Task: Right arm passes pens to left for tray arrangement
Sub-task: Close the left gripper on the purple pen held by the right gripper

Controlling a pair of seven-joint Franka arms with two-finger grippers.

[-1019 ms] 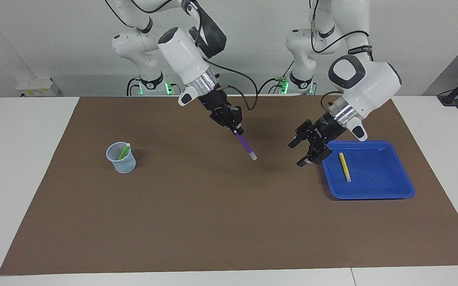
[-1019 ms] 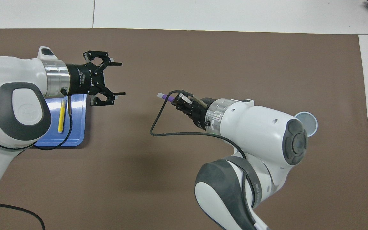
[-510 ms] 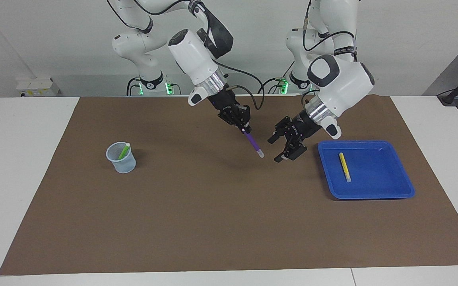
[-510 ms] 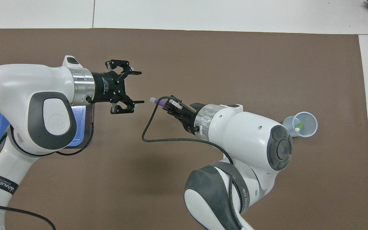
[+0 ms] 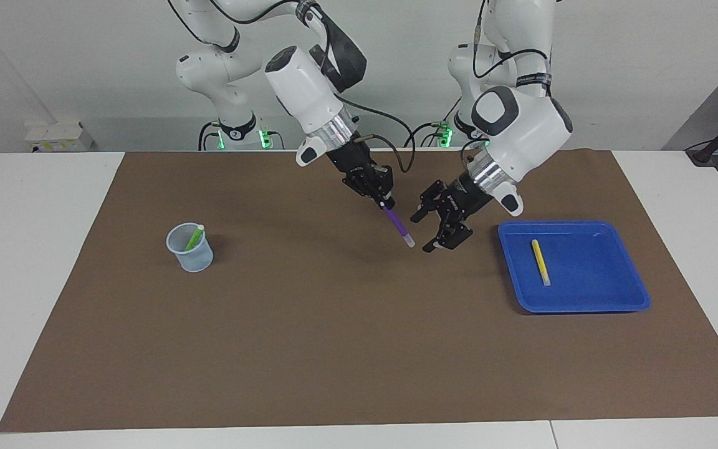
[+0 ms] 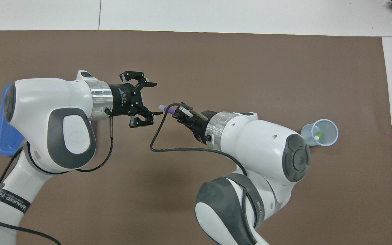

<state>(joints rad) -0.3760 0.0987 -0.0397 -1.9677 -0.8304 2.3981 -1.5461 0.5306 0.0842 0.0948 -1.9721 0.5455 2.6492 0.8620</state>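
Two grippers meet mid-mat: the right gripper (image 5: 386,202), clamped on the purple pen (image 5: 398,226), slants its whitish tip toward five o'clock, just beside the left gripper (image 5: 439,232), whose fingers gape empty at its three o'clock.

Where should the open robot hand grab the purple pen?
Probably on the bare lower part of the purple pen, near its whitish tip. The right gripper pinches the top end, so only the lower part is free. The left gripper, open, can come from the tray's side, fingers across the slim barrel.
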